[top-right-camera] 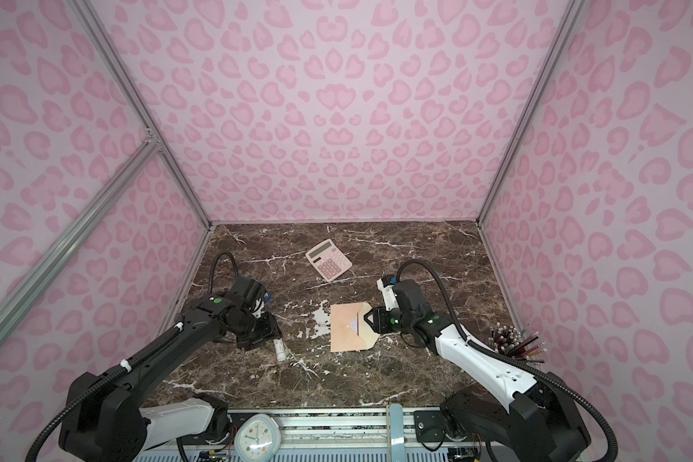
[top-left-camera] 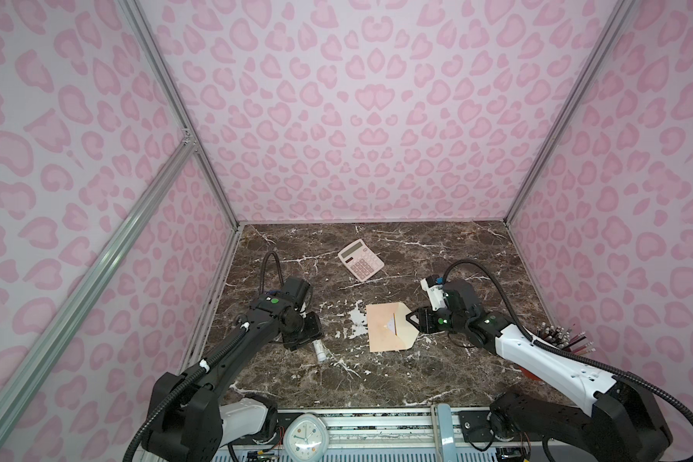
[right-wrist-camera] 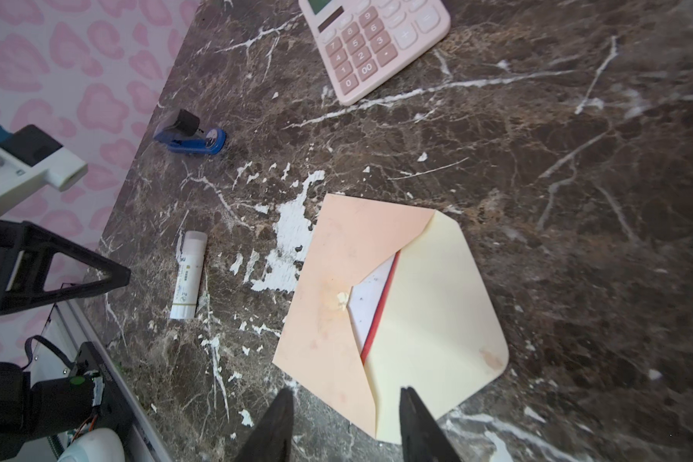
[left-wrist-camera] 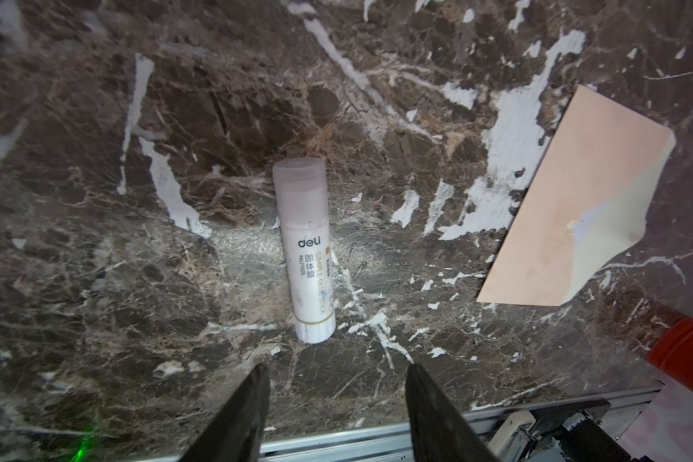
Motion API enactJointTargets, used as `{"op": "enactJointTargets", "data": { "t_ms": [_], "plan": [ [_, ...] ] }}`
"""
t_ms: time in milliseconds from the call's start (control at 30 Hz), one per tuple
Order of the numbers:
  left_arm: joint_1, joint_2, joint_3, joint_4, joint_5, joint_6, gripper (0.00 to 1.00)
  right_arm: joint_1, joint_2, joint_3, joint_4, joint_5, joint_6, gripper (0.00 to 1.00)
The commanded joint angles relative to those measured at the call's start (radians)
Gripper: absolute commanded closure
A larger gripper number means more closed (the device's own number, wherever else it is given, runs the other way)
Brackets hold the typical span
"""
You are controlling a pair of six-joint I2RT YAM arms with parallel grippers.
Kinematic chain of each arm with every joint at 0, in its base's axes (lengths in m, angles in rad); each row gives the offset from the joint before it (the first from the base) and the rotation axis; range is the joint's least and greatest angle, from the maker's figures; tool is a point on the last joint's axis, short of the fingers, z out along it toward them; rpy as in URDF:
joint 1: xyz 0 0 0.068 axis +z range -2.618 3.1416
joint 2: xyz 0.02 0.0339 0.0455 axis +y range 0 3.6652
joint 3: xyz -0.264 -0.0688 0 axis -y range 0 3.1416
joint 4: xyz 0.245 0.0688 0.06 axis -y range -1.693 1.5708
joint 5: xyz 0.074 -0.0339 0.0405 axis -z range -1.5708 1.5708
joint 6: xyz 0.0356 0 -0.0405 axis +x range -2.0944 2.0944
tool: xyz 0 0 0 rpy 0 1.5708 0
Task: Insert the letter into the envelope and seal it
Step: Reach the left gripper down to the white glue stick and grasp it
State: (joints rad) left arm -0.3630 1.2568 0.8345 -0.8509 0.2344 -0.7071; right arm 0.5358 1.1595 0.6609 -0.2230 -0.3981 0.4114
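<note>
obstacles: glue stick [top-left-camera: 320, 352], calculator [top-left-camera: 361, 260] | free: tabletop [top-left-camera: 343, 350] between glue stick, envelope [top-left-camera: 381, 332]

Your left arm [top-left-camera: 233, 352] is wearing black casing with white cable ties, your right arm [top-left-camera: 545, 360] a white shell with ribbed hose; the left hand [left-wrist-camera: 337, 366] and right hand [right-wrist-camera: 345, 389] are showing black pointed fingers.

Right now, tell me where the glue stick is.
In both top views the glue stick lies flat on the table, left of the envelope. The left wrist view shows it just ahead of the open left jaws.
</note>
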Motion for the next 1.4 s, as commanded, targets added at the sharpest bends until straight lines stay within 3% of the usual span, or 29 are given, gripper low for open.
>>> {"op": "enactJointTargets", "data": {
  "t_ms": [0,267,767,867,1367],
  "plan": [
    [-0.003,0.042,-0.007,0.057,-0.040,-0.029,0.45,0.021,-0.006,-0.009,0.027,0.030,-0.034,0.54],
    [-0.029,0.175,-0.017,0.141,-0.062,-0.031,0.52,0.056,-0.007,-0.025,0.056,0.033,0.016,0.54],
    [-0.076,0.258,-0.041,0.175,-0.135,-0.025,0.62,0.081,0.073,0.018,0.035,0.024,0.020,0.54],
    [-0.084,0.266,-0.041,0.177,-0.138,-0.020,0.72,0.081,0.075,0.018,0.038,0.024,0.017,0.54],
    [-0.127,0.337,-0.043,0.161,-0.212,-0.014,0.66,0.082,0.100,0.033,0.030,0.024,0.008,0.53]
  ]
}}
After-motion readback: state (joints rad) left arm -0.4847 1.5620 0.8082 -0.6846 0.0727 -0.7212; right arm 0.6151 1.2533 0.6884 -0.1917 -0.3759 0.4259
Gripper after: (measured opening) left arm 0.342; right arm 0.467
